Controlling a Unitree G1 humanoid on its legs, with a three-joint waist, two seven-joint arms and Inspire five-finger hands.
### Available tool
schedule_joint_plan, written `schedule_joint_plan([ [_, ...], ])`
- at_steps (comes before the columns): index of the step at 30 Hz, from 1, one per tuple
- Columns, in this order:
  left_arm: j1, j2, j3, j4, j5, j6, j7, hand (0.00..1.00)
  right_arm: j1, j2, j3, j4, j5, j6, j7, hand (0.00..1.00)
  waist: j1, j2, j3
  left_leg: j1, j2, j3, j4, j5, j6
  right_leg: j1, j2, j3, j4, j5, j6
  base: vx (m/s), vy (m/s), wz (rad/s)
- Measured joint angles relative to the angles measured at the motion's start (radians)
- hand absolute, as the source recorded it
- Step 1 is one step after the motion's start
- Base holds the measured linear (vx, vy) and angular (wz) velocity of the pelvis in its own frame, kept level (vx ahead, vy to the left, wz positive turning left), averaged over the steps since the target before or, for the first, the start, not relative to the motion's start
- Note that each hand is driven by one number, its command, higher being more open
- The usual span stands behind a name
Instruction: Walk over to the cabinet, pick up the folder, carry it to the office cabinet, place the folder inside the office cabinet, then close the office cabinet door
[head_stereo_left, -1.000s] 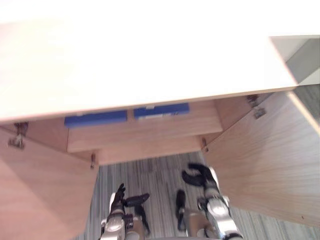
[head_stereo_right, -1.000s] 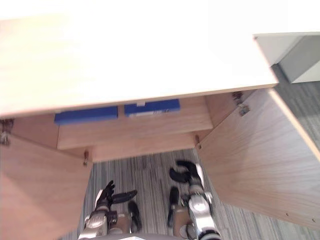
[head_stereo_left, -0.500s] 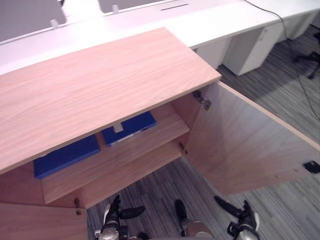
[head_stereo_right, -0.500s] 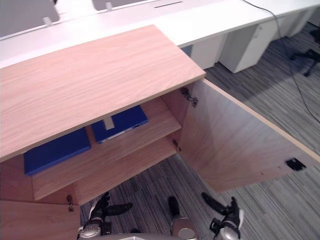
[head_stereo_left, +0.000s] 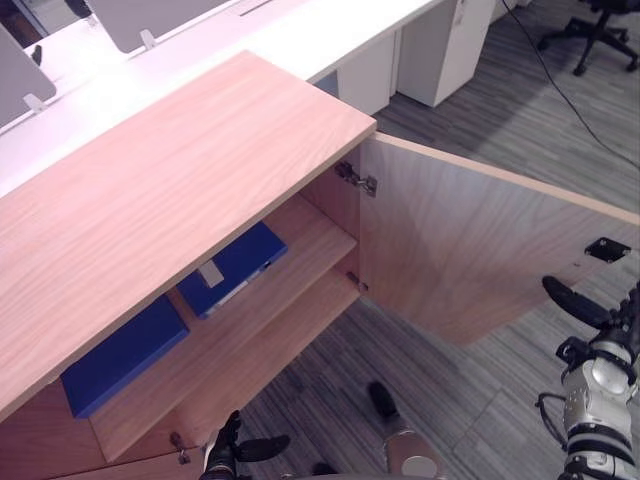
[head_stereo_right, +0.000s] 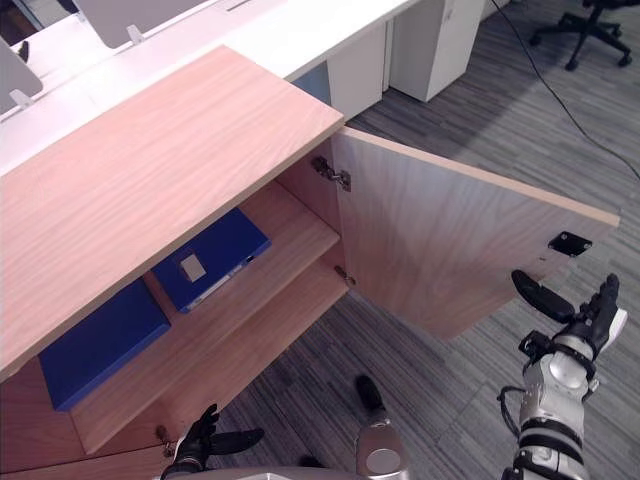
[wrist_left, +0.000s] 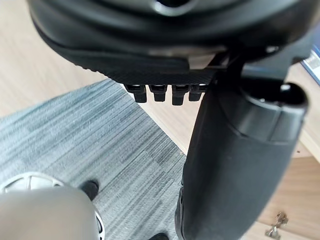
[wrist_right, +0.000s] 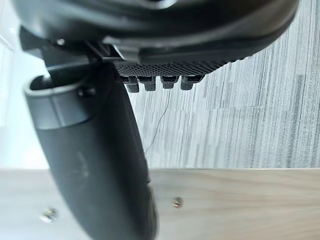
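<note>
A blue folder (head_stereo_right: 210, 258) with a pale label lies flat on the upper shelf of the open wooden cabinet (head_stereo_right: 150, 170). A second blue folder (head_stereo_right: 95, 340) lies to its left on the same shelf. The cabinet's right door (head_stereo_right: 450, 240) stands wide open. My right hand (head_stereo_right: 580, 322) is open and empty, fingers straight, just outside that door's free edge; its thumb (wrist_right: 95, 150) shows against the door's face. My left hand (head_stereo_right: 200, 438) hangs low in front of the cabinet's left part, open and empty, thumb (wrist_left: 235, 150) out.
White desks (head_stereo_right: 300, 30) run behind the cabinet. An office chair (head_stereo_right: 590, 20) stands at the far right, and a black cable (head_stereo_right: 540, 80) trails across the grey striped carpet (head_stereo_right: 450, 380). A dark catch plate (head_stereo_right: 568, 243) sits near the door's outer edge.
The camera has tilted up, bringing more of the room beyond the cabinet into view. My right hand went from curled near the shelves to straight-fingered out by the door's free edge. The left hand stayed low.
</note>
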Motion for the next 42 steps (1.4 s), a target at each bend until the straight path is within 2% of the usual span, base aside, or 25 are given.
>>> schedule_joint_plan([
  [2, -0.009, -0.004, -0.023, -0.001, 0.001, -0.006, -0.016, 1.00, 0.000, -0.038, 0.088, 0.000, -0.001, 0.000, 0.043, 1.00, 0.000, 0.010, 0.006, -0.004, 0.000, -0.025, 0.000, -0.001, 0.001, -0.002, -0.002, -0.021, 0.000, 0.005, -0.002, 0.04, -0.032, 0.05],
  [4, -0.011, -0.006, -0.042, -0.005, 0.001, -0.018, -0.019, 1.00, -0.020, -0.034, 0.135, 0.002, 0.012, 0.001, 0.055, 1.00, 0.001, 0.014, 0.012, -0.008, 0.004, -0.036, 0.000, -0.001, 0.001, -0.002, -0.002, -0.031, 0.000, 0.006, 0.001, 0.02, -0.044, 0.14],
  [11, -0.012, -0.009, -0.052, -0.006, 0.038, -0.019, -0.021, 1.00, 0.019, -0.039, 0.166, -0.068, 0.013, 0.005, 0.056, 1.00, -0.015, 0.019, 0.023, -0.008, 0.016, -0.043, -0.001, 0.000, -0.001, 0.000, 0.008, -0.044, 0.000, 0.011, 0.006, 0.01, -0.057, 0.02],
  [15, -0.013, -0.014, -0.052, -0.005, 0.069, -0.018, -0.021, 1.00, 0.161, 0.039, 0.165, -0.265, -0.024, 0.017, 0.052, 1.00, -0.032, 0.009, 0.030, -0.004, 0.022, -0.041, -0.001, 0.001, -0.002, 0.002, 0.016, -0.041, 0.000, 0.011, 0.005, -0.01, -0.074, -0.05],
  [17, -0.016, -0.020, -0.047, -0.007, 0.079, -0.018, -0.018, 1.00, 0.272, 0.132, 0.165, -0.421, -0.057, 0.022, 0.039, 1.00, -0.037, 0.004, 0.033, -0.001, 0.026, -0.037, 0.002, 0.000, -0.003, 0.003, 0.026, -0.029, 0.000, 0.020, -0.002, -0.01, -0.070, -0.18],
  [18, -0.023, -0.028, -0.035, -0.006, 0.079, -0.015, -0.016, 1.00, 0.346, 0.196, 0.176, -0.519, -0.079, 0.022, 0.038, 1.00, -0.041, -0.003, 0.038, 0.001, 0.030, -0.034, 0.006, 0.000, -0.005, 0.004, 0.031, -0.022, 0.002, 0.025, -0.004, -0.01, -0.085, -0.20],
  [21, -0.046, -0.030, -0.033, -0.006, 0.090, -0.012, -0.010, 1.00, 0.521, 0.298, 0.259, -0.704, -0.110, 0.022, 0.039, 1.00, -0.050, -0.030, 0.049, 0.000, 0.042, -0.033, 0.030, -0.006, -0.012, 0.009, 0.039, -0.015, 0.005, 0.033, -0.012, -0.04, -0.103, -0.10],
  [23, -0.071, -0.029, -0.034, -0.003, 0.100, -0.006, -0.010, 1.00, 0.688, 0.348, 0.401, -0.838, -0.132, 0.022, 0.047, 1.00, -0.056, -0.065, 0.050, -0.009, 0.059, -0.035, 0.063, -0.020, -0.012, 0.019, 0.044, -0.014, 0.005, 0.033, -0.012, -0.12, -0.144, -0.03],
  [24, -0.078, -0.028, -0.034, 0.001, 0.102, -0.004, -0.010, 1.00, 0.721, 0.350, 0.439, -0.853, -0.134, 0.022, 0.055, 1.00, -0.056, -0.079, 0.049, -0.011, 0.063, -0.036, 0.072, -0.026, -0.014, 0.019, 0.045, -0.015, 0.005, 0.033, -0.013, -0.12, -0.115, 0.01],
  [26, -0.107, -0.026, -0.036, 0.024, 0.130, 0.006, -0.011, 1.00, 0.804, 0.336, 0.595, -0.889, -0.136, 0.022, 0.115, 1.00, -0.055, -0.129, 0.046, -0.023, 0.070, -0.043, 0.094, -0.033, -0.020, 0.019, 0.042, -0.025, 0.005, 0.027, -0.021, -0.11, -0.100, 0.00],
  [28, -0.133, -0.025, -0.048, 0.063, 0.144, 0.017, -0.012, 1.00, 0.816, 0.304, 0.705, -0.903, -0.139, 0.031, 0.165, 1.00, -0.053, -0.148, 0.041, -0.027, 0.070, -0.060, 0.093, -0.031, -0.018, 0.019, 0.040, -0.035, 0.006, 0.011, -0.018, -0.08, -0.069, 0.08],
  [31, -0.178, -0.010, -0.092, 0.093, 0.160, 0.029, -0.019, 1.00, 0.750, 0.258, 0.872, -0.903, -0.140, 0.061, 0.255, 1.00, -0.026, -0.167, 0.040, -0.037, 0.065, -0.113, 0.099, -0.021, -0.014, 0.021, 0.024, -0.100, 0.030, 0.006, -0.017, -0.04, -0.050, 0.46],
  [33, -0.215, 0.012, -0.121, 0.106, 0.160, 0.032, -0.021, 1.00, 0.626, 0.237, 0.947, -0.896, -0.146, 0.088, 0.281, 1.00, 0.017, -0.186, 0.038, -0.053, 0.070, -0.164, 0.123, -0.018, -0.018, 0.026, 0.014, -0.154, 0.050, 0.012, -0.019, -0.03, -0.036, 0.63],
  [35, -0.233, 0.027, -0.123, 0.105, 0.159, 0.041, -0.019, 1.00, 0.512, 0.237, 0.981, -0.895, -0.164, 0.097, 0.295, 1.00, 0.043, -0.200, 0.034, -0.074, 0.074, -0.199, 0.142, -0.013, -0.013, 0.030, 0.007, -0.190, 0.051, 0.017, -0.020, -0.03, -0.017, 0.61],
  [36, -0.242, 0.037, -0.123, 0.101, 0.158, 0.047, -0.016, 1.00, 0.392, 0.241, 0.999, -0.884, -0.175, 0.098, 0.301, 1.00, 0.070, -0.211, 0.034, -0.089, 0.076, -0.236, 0.158, -0.013, -0.010, 0.041, -0.001, -0.224, 0.050, 0.022, -0.028, -0.03, -0.002, 0.64],
  [38, -0.237, 0.042, -0.123, 0.091, 0.156, 0.052, -0.011, 1.00, 0.274, 0.258, 1.001, -0.837, -0.179, 0.096, 0.300, 1.00, 0.086, -0.216, 0.034, -0.104, 0.076, -0.281, 0.173, -0.014, -0.008, 0.059, -0.011, -0.269, 0.047, 0.020, -0.030, -0.03, 0.023, 0.78],
  [40, -0.219, 0.044, -0.117, 0.066, 0.153, 0.054, -0.009, 1.00, 0.150, 0.305, 0.951, -0.724, -0.185, 0.095, 0.275, 1.00, 0.122, -0.220, 0.032, -0.132, 0.073, -0.342, 0.194, -0.016, -0.004, 0.075, -0.025, -0.323, 0.040, 0.015, -0.030, -0.03, 0.052, 0.91],
  [42, -0.193, 0.047, -0.112, 0.051, 0.138, 0.057, -0.003, 1.00, 0.061, 0.340, 0.896, -0.632, -0.211, 0.089, 0.245, 1.00, 0.135, -0.222, 0.031, -0.159, 0.062, -0.397, 0.199, -0.012, 0.003, 0.081, -0.039, -0.374, 0.040, 0.007, -0.027, -0.02, 0.048, 0.83],
])
